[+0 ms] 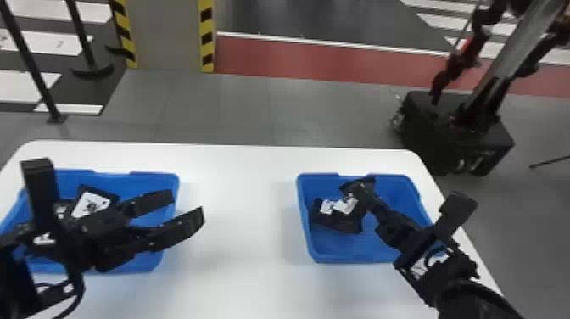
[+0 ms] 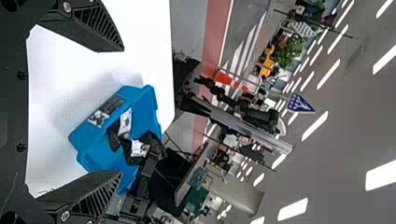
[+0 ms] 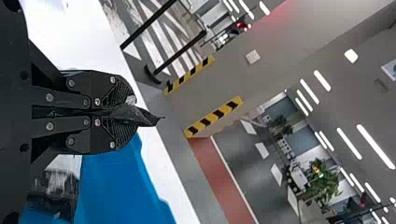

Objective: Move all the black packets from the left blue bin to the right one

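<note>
- Packets [image 1: 91, 203] with white labels lie in the left blue bin [image 1: 155, 175], partly behind the left gripper [image 1: 186, 208], which is spread wide and bare above that bin. Across the worktop [image 1: 241, 212], the right gripper [image 1: 359, 188] is over the far part of the right blue bin [image 1: 356, 256], with labelled packets [image 1: 335, 218] below or beside it. The step looks like dropping off a packet there; the left bin has yet to be emptied.
- Left wrist view: a broad gap between the left gripper's two fingers, nothing between them. Beyond, this side angle shows into the right bin, where a packet [image 2: 114, 133] leans near the wall, a detail harder to read from the head.
- Right wrist view: the right gripper is closed on a crumpled black packet [image 3: 135, 115], its tip poking out past the fingers; the head view leaves that grip unclear. The next move likely calls for opening over the bin so it falls inside, then fetching another.
</note>
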You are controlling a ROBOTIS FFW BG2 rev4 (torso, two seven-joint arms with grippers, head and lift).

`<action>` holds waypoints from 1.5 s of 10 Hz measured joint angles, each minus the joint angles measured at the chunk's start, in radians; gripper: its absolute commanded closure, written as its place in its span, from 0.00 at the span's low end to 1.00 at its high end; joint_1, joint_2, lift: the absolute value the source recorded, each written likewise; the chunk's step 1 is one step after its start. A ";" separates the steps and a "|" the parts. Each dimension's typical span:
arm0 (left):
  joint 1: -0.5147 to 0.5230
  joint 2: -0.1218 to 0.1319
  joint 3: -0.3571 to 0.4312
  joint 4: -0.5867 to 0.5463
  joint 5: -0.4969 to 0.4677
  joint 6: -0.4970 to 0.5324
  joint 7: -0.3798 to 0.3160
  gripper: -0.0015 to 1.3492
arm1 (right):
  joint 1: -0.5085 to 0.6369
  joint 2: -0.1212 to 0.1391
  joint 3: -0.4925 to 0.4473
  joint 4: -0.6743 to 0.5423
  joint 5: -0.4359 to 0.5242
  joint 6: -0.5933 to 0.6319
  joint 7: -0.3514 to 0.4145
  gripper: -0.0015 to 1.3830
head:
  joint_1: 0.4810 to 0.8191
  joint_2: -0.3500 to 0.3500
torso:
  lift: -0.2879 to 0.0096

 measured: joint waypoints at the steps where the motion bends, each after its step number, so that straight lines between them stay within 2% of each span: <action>1: 0.015 0.003 0.021 -0.015 0.002 -0.001 0.006 0.09 | -0.040 -0.030 -0.004 0.066 0.003 0.007 -0.011 0.92 | 0.63 0.23 | 0.60; 2: 0.028 0.004 0.041 -0.028 0.005 -0.014 0.011 0.08 | -0.079 -0.048 -0.010 0.122 0.014 0.011 -0.029 0.90 | 0.63 0.22 | 0.60; 3: 0.032 0.004 0.052 -0.036 0.007 -0.026 0.019 0.08 | -0.103 -0.057 -0.027 0.156 0.028 0.012 -0.049 0.75 | 0.63 0.21 | 0.60; 5: 0.043 0.004 0.064 -0.046 0.015 -0.055 0.027 0.09 | -0.101 -0.057 -0.047 0.144 0.037 -0.017 -0.094 0.11 | 0.63 0.18 | 0.60; 6: 0.058 0.003 0.070 -0.061 0.016 -0.081 0.043 0.09 | -0.072 -0.052 -0.048 0.089 0.045 -0.034 -0.112 0.03 | 0.63 0.18 | 0.60; 7: 0.083 0.003 0.080 -0.093 0.012 -0.105 0.070 0.09 | -0.034 -0.041 -0.048 0.014 0.062 -0.044 -0.124 0.09 | 0.63 0.18 | 0.60; 8: 0.117 0.003 0.101 -0.144 -0.005 -0.116 0.101 0.09 | 0.031 -0.019 -0.048 -0.102 0.077 -0.064 -0.135 0.12 | 0.63 0.21 | 0.60; 10: 0.166 0.002 0.156 -0.200 -0.049 -0.117 0.122 0.09 | 0.166 0.029 -0.048 -0.316 0.061 -0.101 -0.138 0.13 | 0.63 0.28 | 0.60; 12: 0.173 0.002 0.211 -0.210 -0.143 -0.109 0.123 0.09 | 0.279 0.050 -0.036 -0.495 0.029 -0.105 -0.109 0.13 | 0.63 0.38 | 0.60; 15: 0.165 -0.002 0.255 -0.217 -0.310 -0.048 0.154 0.09 | 0.344 0.079 -0.008 -0.606 -0.030 -0.100 -0.031 0.13 | 0.63 0.60 | 0.60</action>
